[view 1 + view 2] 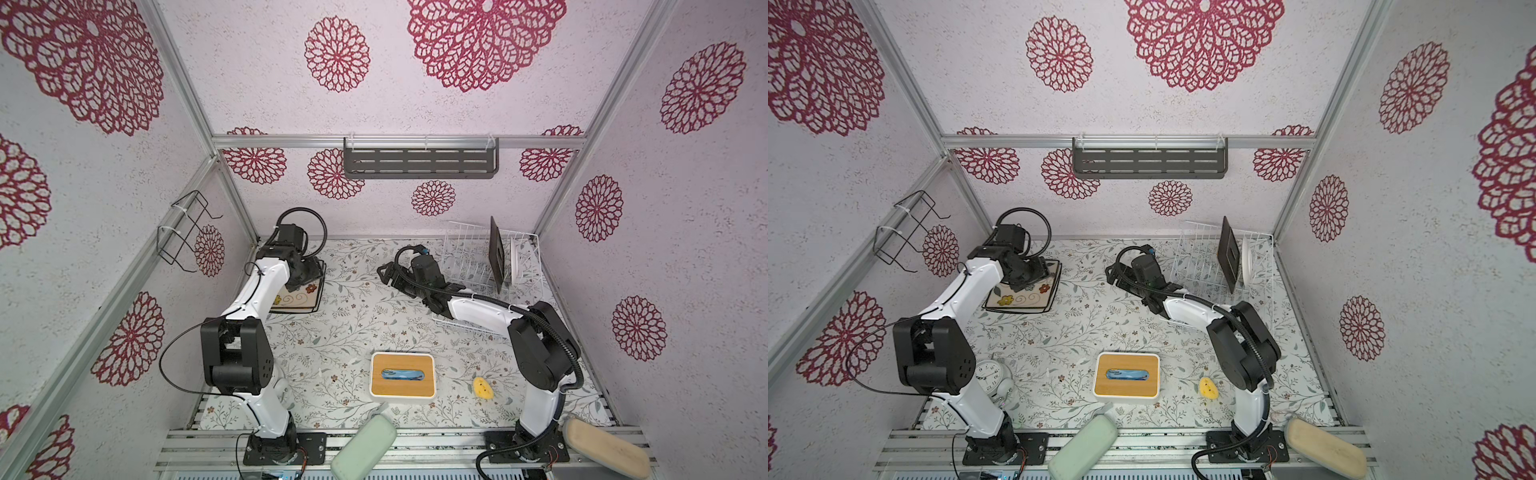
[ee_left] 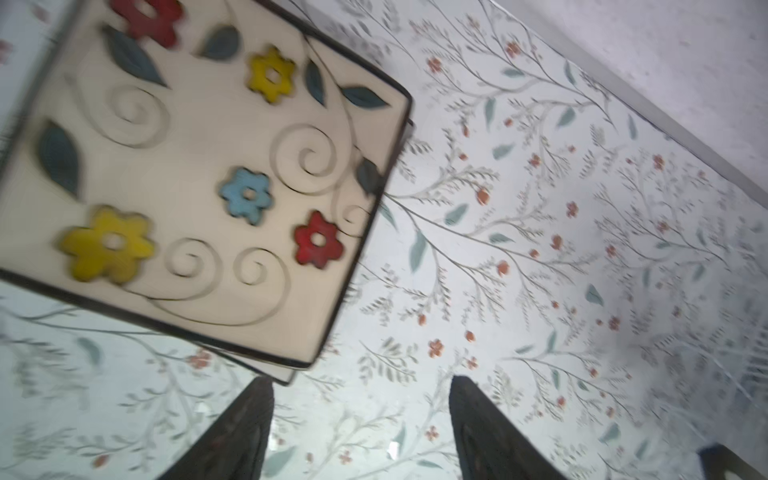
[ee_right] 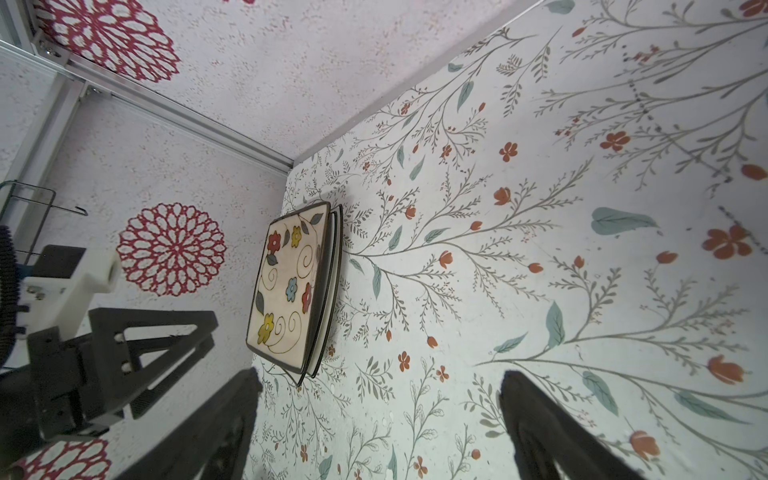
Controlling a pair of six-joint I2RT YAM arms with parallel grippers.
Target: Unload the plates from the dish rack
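Note:
The dish rack (image 1: 465, 259) (image 1: 1196, 259), a white wire basket, stands at the back right. In it a dark square plate (image 1: 497, 255) (image 1: 1229, 255) stands upright, with a round white plate (image 1: 517, 259) (image 1: 1248, 257) just behind it. A stack of cream square plates with painted flowers (image 1: 297, 301) (image 1: 1021, 299) (image 2: 199, 174) (image 3: 286, 286) lies flat at the back left. My left gripper (image 1: 309, 272) (image 2: 359, 382) hovers by that stack's near right corner, open, with only tablecloth between its fingers. The right gripper (image 1: 384, 274) (image 3: 379, 376) is open and empty at mid-table, left of the rack.
A white box with a bamboo top (image 1: 402, 376) and a yellow sponge (image 1: 483, 388) sit near the front. An alarm clock (image 1: 990, 376) stands behind the left arm. A dark grey shelf (image 1: 419, 160) hangs on the back wall, a black wire bracket (image 1: 187, 232) on the left wall.

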